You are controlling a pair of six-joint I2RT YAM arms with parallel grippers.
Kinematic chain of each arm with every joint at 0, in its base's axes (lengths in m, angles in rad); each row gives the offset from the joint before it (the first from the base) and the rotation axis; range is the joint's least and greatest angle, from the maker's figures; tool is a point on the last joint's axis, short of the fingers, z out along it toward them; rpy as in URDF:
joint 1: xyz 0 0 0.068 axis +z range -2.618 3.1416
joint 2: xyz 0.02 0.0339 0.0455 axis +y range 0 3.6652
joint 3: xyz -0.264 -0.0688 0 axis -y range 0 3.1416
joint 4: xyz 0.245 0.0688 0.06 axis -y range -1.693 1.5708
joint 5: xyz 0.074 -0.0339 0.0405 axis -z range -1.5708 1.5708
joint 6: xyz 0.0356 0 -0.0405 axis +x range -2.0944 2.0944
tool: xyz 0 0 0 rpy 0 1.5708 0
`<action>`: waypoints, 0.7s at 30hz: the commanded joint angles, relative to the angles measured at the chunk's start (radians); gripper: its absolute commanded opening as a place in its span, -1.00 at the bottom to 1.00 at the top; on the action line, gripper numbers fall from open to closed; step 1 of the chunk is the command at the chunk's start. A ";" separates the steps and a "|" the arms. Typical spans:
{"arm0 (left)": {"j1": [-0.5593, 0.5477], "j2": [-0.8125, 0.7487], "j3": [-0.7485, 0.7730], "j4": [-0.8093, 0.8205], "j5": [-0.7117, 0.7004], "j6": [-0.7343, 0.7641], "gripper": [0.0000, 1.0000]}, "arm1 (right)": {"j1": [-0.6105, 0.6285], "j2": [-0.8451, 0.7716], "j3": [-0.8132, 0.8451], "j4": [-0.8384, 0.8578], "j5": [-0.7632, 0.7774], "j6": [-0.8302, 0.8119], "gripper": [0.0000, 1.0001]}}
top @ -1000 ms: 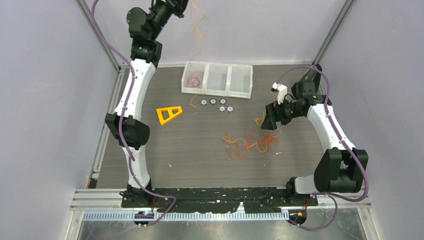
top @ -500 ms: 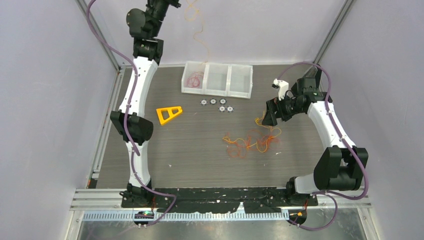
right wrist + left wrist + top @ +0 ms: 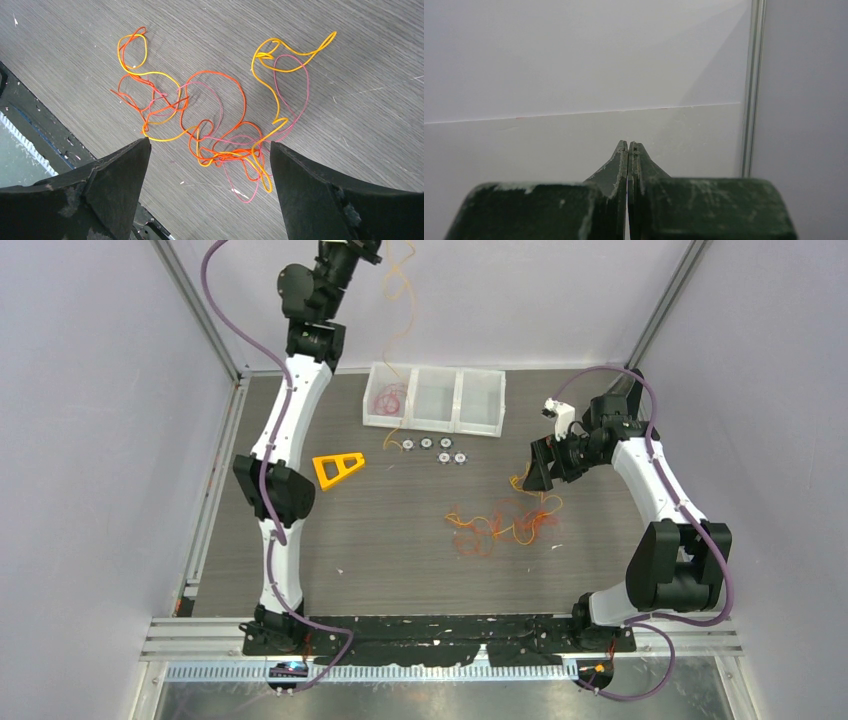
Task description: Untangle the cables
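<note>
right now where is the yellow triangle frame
In the top view, the yellow triangular frame lies left of centre, beside the left arm, nearer than the white bins.

The cables [image 3: 210,125] are yellow, orange, red and pink on a grey-brown, wood-grained tabletop [image 3: 400,570] edged by a black strip [image 3: 440,628]. The frame [image 3: 337,469] is yellow-orange, the bins [image 3: 435,398] translucent white, the walls [image 3: 90,440] pale lilac. The arms [image 3: 290,405] are white with black joints and purple hoses [image 3: 601,369]; the left gripper [image 3: 628,145] is dark green scuffed with white, the right gripper [image 3: 208,145] black
</note>
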 commanded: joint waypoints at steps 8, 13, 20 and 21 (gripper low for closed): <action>-0.035 0.057 0.084 0.063 -0.085 0.019 -1.00 | 0.000 0.020 0.046 0.016 0.023 0.000 0.91; -0.041 0.051 0.101 0.083 -0.101 0.020 -1.00 | -0.001 0.037 0.047 0.013 0.032 -0.007 0.91; -0.052 0.068 0.089 0.083 -0.112 0.028 -1.00 | 0.000 0.048 0.055 0.013 0.031 -0.006 0.90; -0.052 0.072 0.090 0.080 -0.113 0.027 -1.00 | 0.000 0.047 0.055 0.013 0.032 -0.005 0.90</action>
